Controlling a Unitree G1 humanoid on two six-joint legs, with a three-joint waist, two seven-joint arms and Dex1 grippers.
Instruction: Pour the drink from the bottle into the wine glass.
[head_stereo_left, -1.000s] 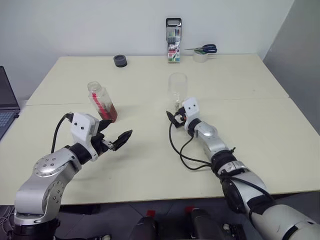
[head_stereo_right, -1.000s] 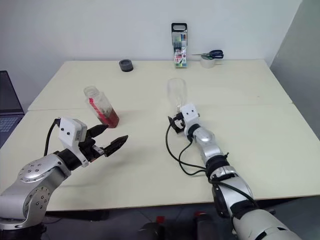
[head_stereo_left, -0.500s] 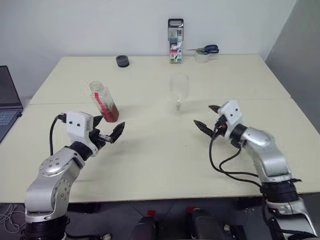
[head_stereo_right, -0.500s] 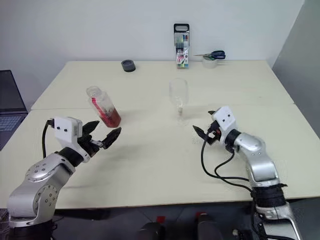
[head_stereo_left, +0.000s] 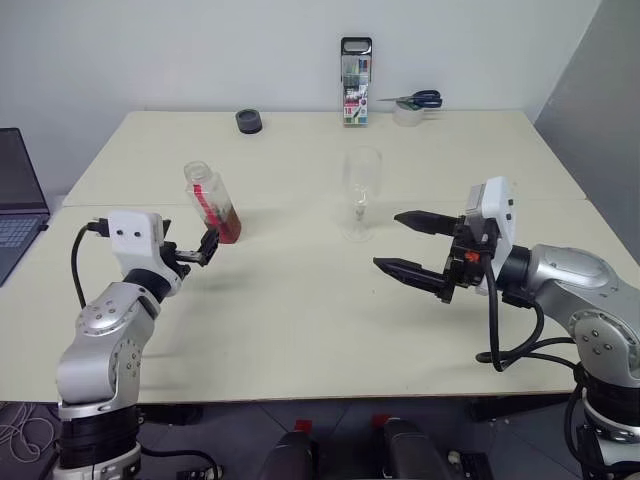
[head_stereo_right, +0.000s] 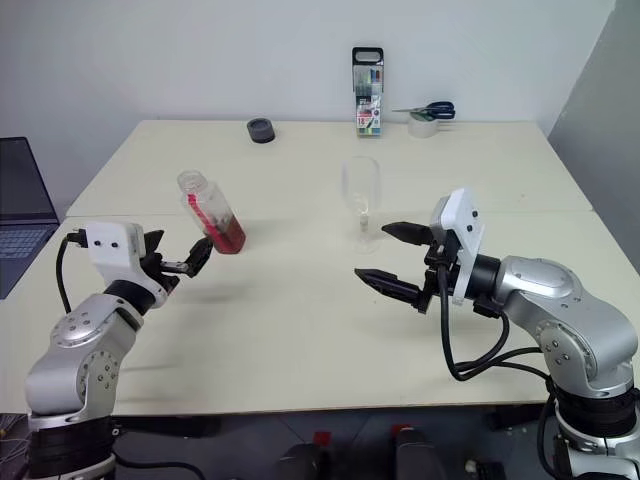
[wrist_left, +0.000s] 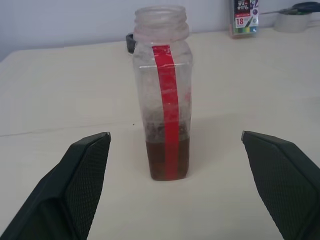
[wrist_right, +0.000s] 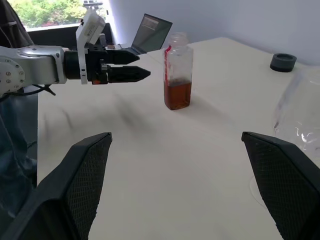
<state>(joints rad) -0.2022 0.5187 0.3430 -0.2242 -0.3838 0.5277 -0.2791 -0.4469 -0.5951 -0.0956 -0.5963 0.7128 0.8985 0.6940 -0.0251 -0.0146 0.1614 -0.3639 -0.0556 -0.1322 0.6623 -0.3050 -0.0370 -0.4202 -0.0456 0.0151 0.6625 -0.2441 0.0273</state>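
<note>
**Both claws spread wide, nothing held; bottle uncapped on table**

Small clear plastic bottle w/ vertical red label strip (head_stereo_left: 212, 203) stands on the pale cream table (head_stereo_left: 300, 320), left-centre of the head view. No cap on it, neck open. Amber-brown drink (wrist_left: 168, 159) fills the bottom part only.

Clear stemmed wine glass (head_stereo_left: 361, 192) upright at frame centre, to the right of the bottle and well apart from it. Bowl looks empty.

Left gripper (head_stereo_left: 204, 248) at mid-left, fingers parted wide, tips just short of the bottle's base, no contact seen. In the left wrist view the bottle sits between the two fingers w/ clear gaps either side.

Right gripper (head_stereo_left: 405, 243) right of centre, pointing towards frame left, fingers also spread wide, gripping nothing. Lies below and right of the glass, near it but apart.

Back edge of table, upper frame: black round cap-like object (head_stereo_left: 249, 121) upper left of centre; tall black-framed marker pack (head_stereo_left: 355, 68) upper centre; tape roll (head_stereo_left: 405, 115) w/ blue-handled scissors (head_stereo_left: 412, 99) on top, right of the pack. Laptop (head_stereo_left: 18, 205) at far left edge.
</note>
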